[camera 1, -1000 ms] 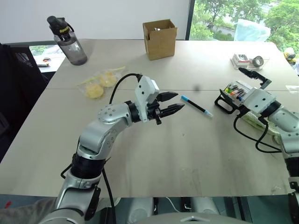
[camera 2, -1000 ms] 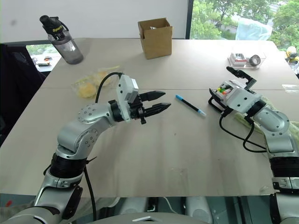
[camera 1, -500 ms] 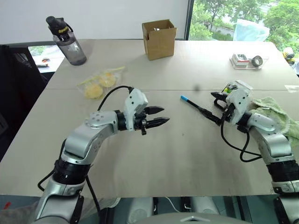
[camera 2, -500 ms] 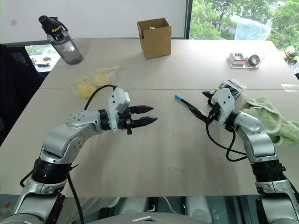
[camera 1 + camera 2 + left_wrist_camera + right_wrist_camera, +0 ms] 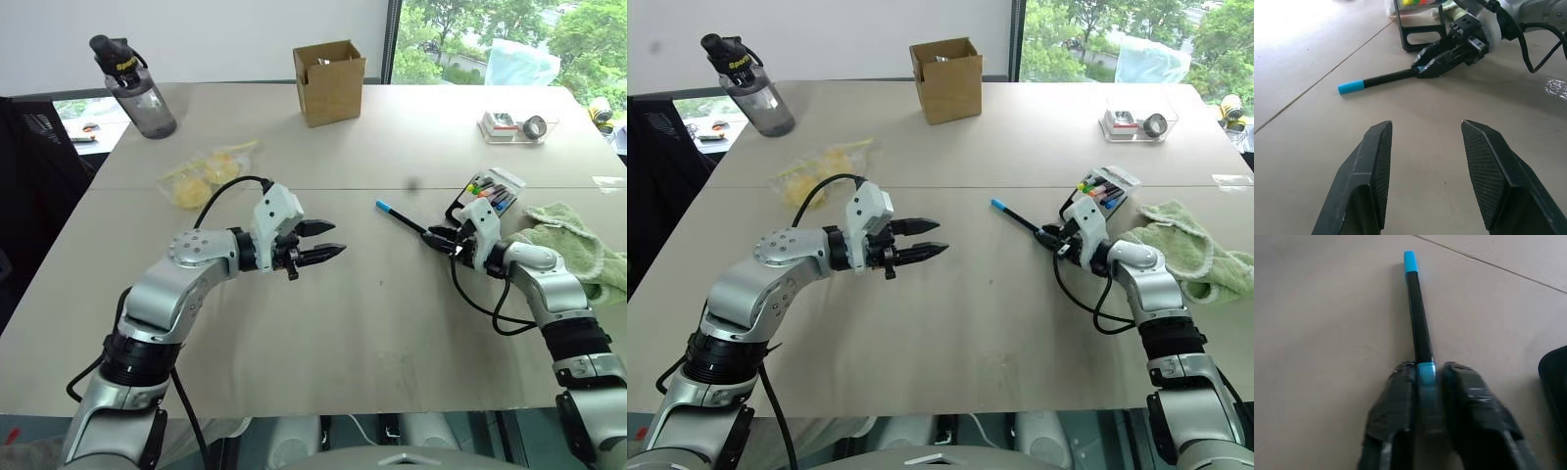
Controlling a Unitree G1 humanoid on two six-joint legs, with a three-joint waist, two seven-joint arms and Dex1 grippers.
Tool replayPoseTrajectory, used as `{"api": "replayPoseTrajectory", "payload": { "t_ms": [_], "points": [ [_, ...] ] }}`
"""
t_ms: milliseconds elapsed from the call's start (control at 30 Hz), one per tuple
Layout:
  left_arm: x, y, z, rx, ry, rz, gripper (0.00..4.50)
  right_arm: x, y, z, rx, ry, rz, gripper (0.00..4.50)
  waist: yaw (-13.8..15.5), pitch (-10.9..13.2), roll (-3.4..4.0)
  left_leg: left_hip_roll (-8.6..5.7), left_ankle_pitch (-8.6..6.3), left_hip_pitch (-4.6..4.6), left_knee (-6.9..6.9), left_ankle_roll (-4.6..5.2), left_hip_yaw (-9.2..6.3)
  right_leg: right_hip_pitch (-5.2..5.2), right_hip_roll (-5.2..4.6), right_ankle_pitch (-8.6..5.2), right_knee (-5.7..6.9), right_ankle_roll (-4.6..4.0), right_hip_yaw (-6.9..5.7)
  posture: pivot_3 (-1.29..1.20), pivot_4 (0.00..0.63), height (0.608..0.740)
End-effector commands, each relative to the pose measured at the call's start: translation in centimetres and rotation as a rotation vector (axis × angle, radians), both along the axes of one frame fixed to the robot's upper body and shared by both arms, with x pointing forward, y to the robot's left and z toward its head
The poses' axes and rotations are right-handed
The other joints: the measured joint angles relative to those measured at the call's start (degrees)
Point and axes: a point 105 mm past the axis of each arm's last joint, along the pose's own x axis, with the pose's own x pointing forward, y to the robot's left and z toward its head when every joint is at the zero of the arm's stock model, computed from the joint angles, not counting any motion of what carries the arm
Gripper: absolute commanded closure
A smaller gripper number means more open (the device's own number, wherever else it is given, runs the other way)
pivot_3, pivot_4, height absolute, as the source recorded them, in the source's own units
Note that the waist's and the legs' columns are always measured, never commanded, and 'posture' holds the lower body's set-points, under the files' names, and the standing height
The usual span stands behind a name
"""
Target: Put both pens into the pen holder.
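The right gripper (image 5: 1428,377) pinched the blue pen (image 5: 1418,323) beside the pen holder (image 5: 487,196); a towel (image 5: 578,240) lay to the right, and the left gripper (image 5: 1425,171) was spread.

A slim black-barrelled marker pen (image 5: 1419,328) is showing light blue at its tip and a light blue band where the black fingers (image 5: 1393,411) are meeting it. A small black plastic case (image 5: 482,196) is displaying orange, green and blue markers. A pale green cloth (image 5: 578,240) is lying on the beige tabletop (image 5: 323,323), near the black plastic case.
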Motion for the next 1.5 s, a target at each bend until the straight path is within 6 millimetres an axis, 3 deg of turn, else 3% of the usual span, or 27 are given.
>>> {"api": "replayPoseTrajectory", "payload": {
  "t_ms": [33,200,333,433,567,700,800,1033,1233,1300,1433,1500],
  "points": [
    [0.4,-0.2,1.0,-0.011,-0.052,-0.010,2.23,-0.7,0.0,1.7,0.034,-0.056,0.021,4.46,0.0,0.0,0.00,0.00,0.00,0.00,-0.01,0.00,-0.01,0.00,0.00,0.00,0.01,0.00,0.00,0.00,0.150,0.736],
    [1.1,-0.9,1.3,-0.034,-0.074,-0.014,2.23,-3.9,0.3,3.6,0.165,-0.062,0.093,4.46,0.1,0.0,0.01,-0.03,0.00,-0.03,0.01,0.00,-0.01,0.00,0.01,0.01,0.00,0.01,-0.03,0.00,0.150,0.736],
    [1.7,-1.3,1.4,-0.064,-0.085,-0.007,2.23,-6.0,-0.3,5.8,0.393,-0.061,0.022,4.46,0.5,0.0,0.01,-0.02,0.00,-0.05,0.01,0.00,-0.06,0.01,-0.01,0.00,-0.01,0.01,-0.07,0.00,0.150,0.736],
    [2.1,-1.9,1.6,-0.107,-0.086,0.001,2.23,-7.6,0.0,6.7,0.463,-0.038,0.026,4.46,0.4,0.0,0.01,-0.02,0.00,-0.03,0.01,0.00,-0.05,0.01,-0.05,0.01,0.02,0.01,-0.05,0.00,0.150,0.736],
    [2.6,-3.0,3.2,-0.318,-0.026,0.011,2.23,-9.3,1.5,7.2,0.484,-0.022,0.068,4.46,0.4,0.0,0.00,-0.03,-0.02,-0.02,0.02,0.03,-0.06,0.02,-0.04,0.01,0.02,0.01,-0.06,0.00,0.150,0.736],
    [2.7,-3.6,5.6,-0.613,0.092,0.007,2.23,-10.2,3.4,7.9,0.542,-0.015,0.124,4.46,0.3,0.0,-0.01,-0.03,-0.10,-0.03,0.07,0.17,-0.07,0.02,-0.04,0.01,0.04,0.02,-0.05,0.00,0.150,0.736],
    [2.7,-3.4,5.9,-0.718,0.176,0.016,2.23,-11.1,4.5,8.4,0.587,0.003,0.188,4.46,0.1,0.0,-0.01,-0.02,-0.11,-0.03,0.06,0.20,-0.09,0.02,-0.02,0.01,0.04,0.03,-0.05,0.00,0.150,0.736],
    [1.7,-3.4,5.1,-0.697,0.265,-0.018,2.23,-12.1,5.6,8.9,0.624,0.029,0.267,4.46,0.0,0.0,-0.01,-0.07,0.00,-0.04,0.06,0.01,-0.09,0.02,0.15,0.01,0.03,0.03,-0.06,0.00,0.150,0.736],
    [0.6,-4.1,5.8,-0.747,0.313,-0.112,2.23,-12.6,6.2,8.7,0.597,0.047,0.316,4.46,0.1,0.0,-0.02,-0.09,0.00,-0.03,0.07,0.01,-0.09,0.03,0.14,0.01,0.02,0.03,-0.06,0.00,0.150,0.736],
    [0.1,-4.2,5.9,-0.746,0.319,-0.143,2.78,-12.6,6.4,8.7,0.594,0.053,0.323,4.46,0.0,0.0,-0.02,-0.08,0.00,-0.03,0.06,0.01,-0.09,0.03,0.16,0.01,0.02,0.03,-0.06,0.00,0.150,0.736],
    [-0.1,-4.1,5.9,-0.739,0.326,-0.162,4.47,-12.8,6.7,8.7,0.591,0.066,0.338,2.47,0.0,0.0,-0.02,-0.08,0.00,-0.03,0.06,0.01,-0.09,0.03,0.18,0.01,0.02,0.03,-0.06,0.00,0.150,0.736],
    [-0.2,-4.1,5.8,-0.734,0.327,-0.164,4.50,-12.7,6.7,8.6,0.589,0.069,0.337,1.68,0.0,0.0,-0.02,-0.08,0.00,-0.03,0.06,0.01,-0.09,0.03,0.18,0.01,0.02,0.03,-0.06,0.00,0.150,0.736]
  ]
}}
